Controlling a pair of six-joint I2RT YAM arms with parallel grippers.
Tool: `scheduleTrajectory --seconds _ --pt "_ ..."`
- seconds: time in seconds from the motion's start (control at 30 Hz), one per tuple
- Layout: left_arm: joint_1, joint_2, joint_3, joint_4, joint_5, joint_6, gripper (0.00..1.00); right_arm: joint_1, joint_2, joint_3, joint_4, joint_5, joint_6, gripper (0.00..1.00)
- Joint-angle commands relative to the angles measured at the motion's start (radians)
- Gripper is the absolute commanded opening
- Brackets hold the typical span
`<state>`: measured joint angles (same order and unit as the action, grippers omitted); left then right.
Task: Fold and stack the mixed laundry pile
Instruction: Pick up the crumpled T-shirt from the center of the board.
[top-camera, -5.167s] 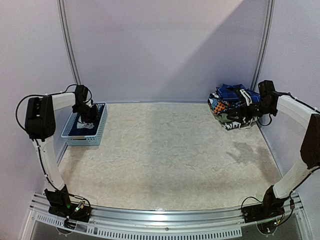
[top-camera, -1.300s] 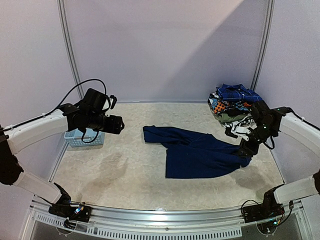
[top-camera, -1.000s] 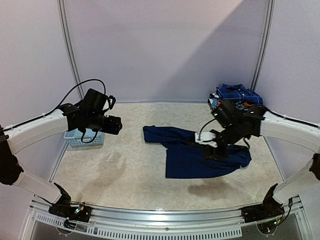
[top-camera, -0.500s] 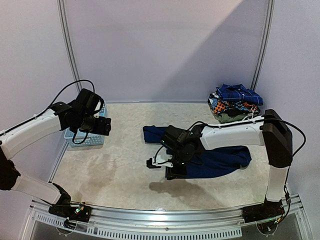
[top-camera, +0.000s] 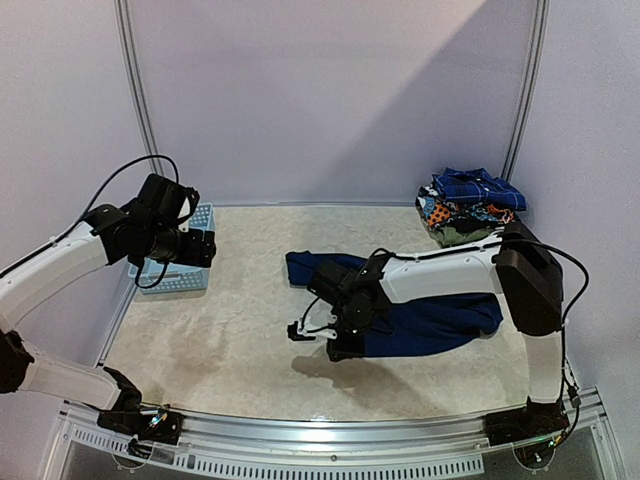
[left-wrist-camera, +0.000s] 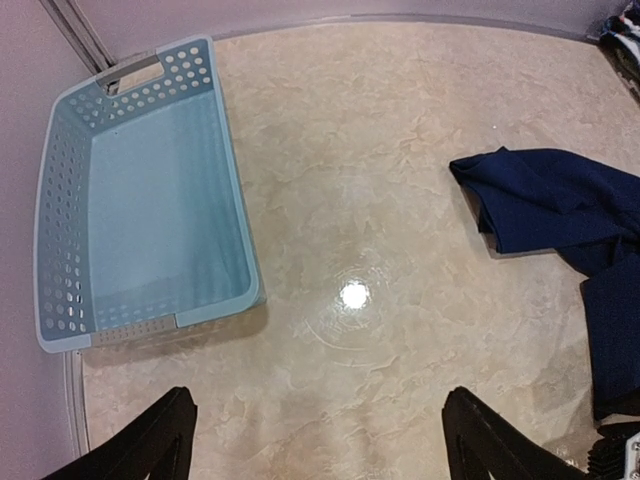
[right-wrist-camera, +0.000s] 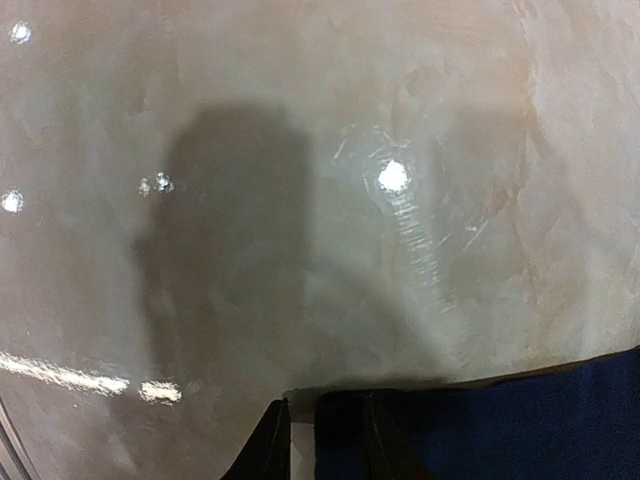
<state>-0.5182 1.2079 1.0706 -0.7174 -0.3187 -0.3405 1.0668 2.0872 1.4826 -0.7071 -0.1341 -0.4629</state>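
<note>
**Right gripper down on the navy shirt's corner, left one spread near the basket**

On the far left, the left gripper (top-camera: 203, 248) hangs above the table (top-camera: 240, 340) with its fingers (left-wrist-camera: 160, 440) spread wide and nothing between them. Half a second ago it was a little further right; it has drawn back toward the basket (top-camera: 183, 277). Five seconds ago it was reaching down inside that basket. From the left wrist, the basket (left-wrist-camera: 232, 190) stands at the table's left edge against the wall, well apart from the clothes.

In the middle of the table lies the navy shirt (top-camera: 440, 322), spread flat, one sleeve reaching back and to the left. It was not on the table five seconds ago. Its left part (left-wrist-camera: 545, 200) also shows from the left wrist.

The right gripper (top-camera: 338, 343) is low at the shirt's near left corner, its arm stretched across the cloth from the right. A second ago it was over the shirt's right half, and in the last half second it has hardly shifted. From the right wrist the fingers (right-wrist-camera: 272, 440) stand close together with the shirt's dark edge (right-wrist-camera: 500, 420) running between them. Whether they clamp it tight cannot be told.

At the back right corner sits the laundry pile (top-camera: 462, 215), a plaid shirt (top-camera: 478, 187) on top, unchanged
</note>
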Motion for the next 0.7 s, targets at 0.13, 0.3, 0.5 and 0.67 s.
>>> scheduleTrajectory --seconds 0.13,0.3,0.5,0.67 --pt "0.01 -0.005 -0.015 0.003 -0.006 0.026 0.87 0.004 0.054 0.001 -0.048 0.113 0.019 0.0" --pt "0.01 0.061 -0.013 0.061 0.045 0.087 0.86 -0.026 -0.121 0.018 -0.09 0.063 -0.036 0.0" --pt "-0.039 0.16 0.006 0.159 0.261 0.312 0.76 -0.117 -0.407 0.071 -0.166 0.032 -0.084 0.0" --pt "-0.047 0.296 0.125 0.143 0.338 0.441 0.69 -0.272 -0.553 0.114 -0.203 0.038 -0.077 0.0"
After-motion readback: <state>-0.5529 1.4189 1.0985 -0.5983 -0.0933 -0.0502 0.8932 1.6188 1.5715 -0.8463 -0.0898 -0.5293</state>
